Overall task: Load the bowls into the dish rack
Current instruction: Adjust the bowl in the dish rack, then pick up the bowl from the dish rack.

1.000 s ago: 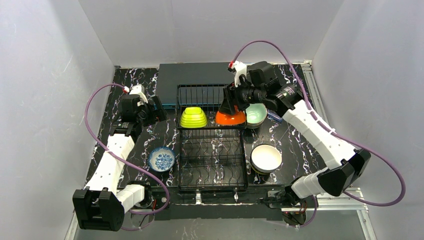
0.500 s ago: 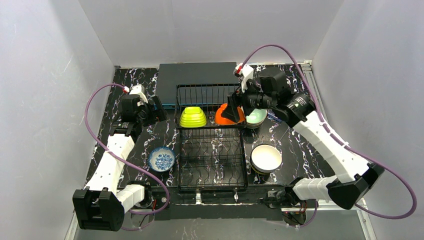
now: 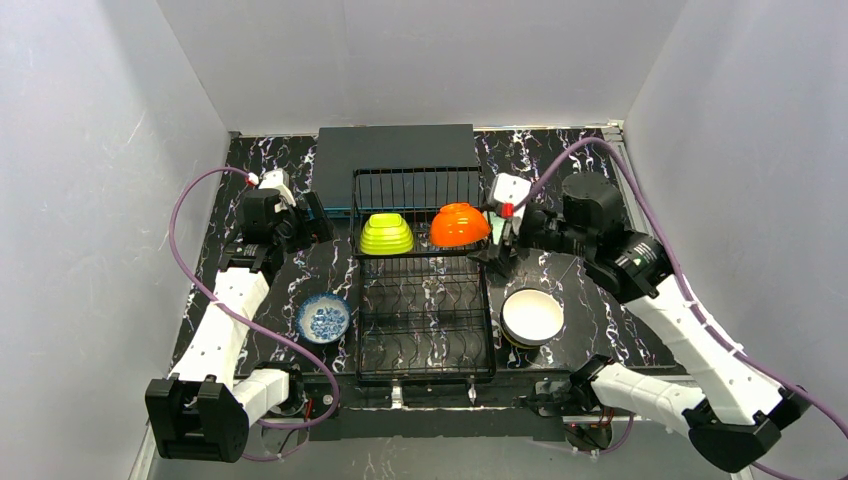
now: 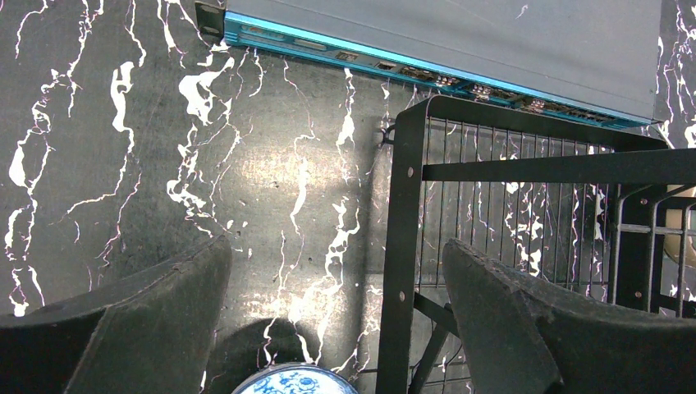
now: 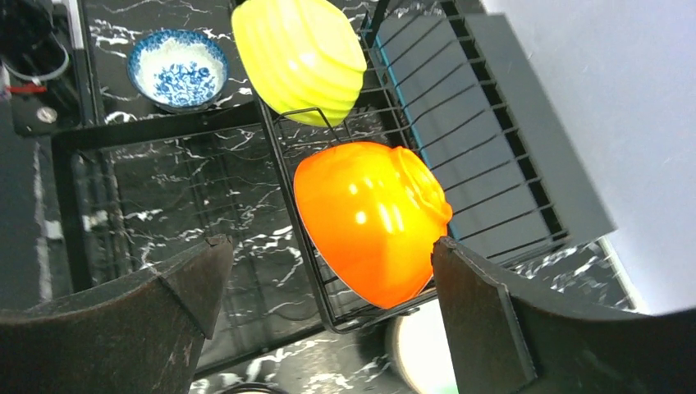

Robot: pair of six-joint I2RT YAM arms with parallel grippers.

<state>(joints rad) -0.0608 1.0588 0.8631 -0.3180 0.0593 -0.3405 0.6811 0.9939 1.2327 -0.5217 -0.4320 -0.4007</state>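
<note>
The black wire dish rack [image 3: 425,300] stands mid-table. On its raised back tier, a lime green bowl [image 3: 387,234] and an orange bowl [image 3: 460,225] rest upside down side by side. My right gripper [image 3: 495,248] hovers just right of the orange bowl [image 5: 369,217], open and apart from it, holding nothing. A pale bowl [image 5: 418,357] shows partly below it. My left gripper [image 3: 318,222] is open and empty by the rack's back left corner [image 4: 408,205]. A blue-white patterned bowl [image 3: 323,318] sits left of the rack, a white bowl [image 3: 532,315] to its right.
A flat dark grey box [image 3: 395,150] with a blue edge lies behind the rack. The lime green bowl [image 5: 299,57] and patterned bowl [image 5: 180,70] also show in the right wrist view. White walls enclose the black marbled table [image 3: 590,290].
My right gripper let go of the orange bowl on the rack's back tier, opened wide and drew back to the right. The left arm has not moved.
</note>
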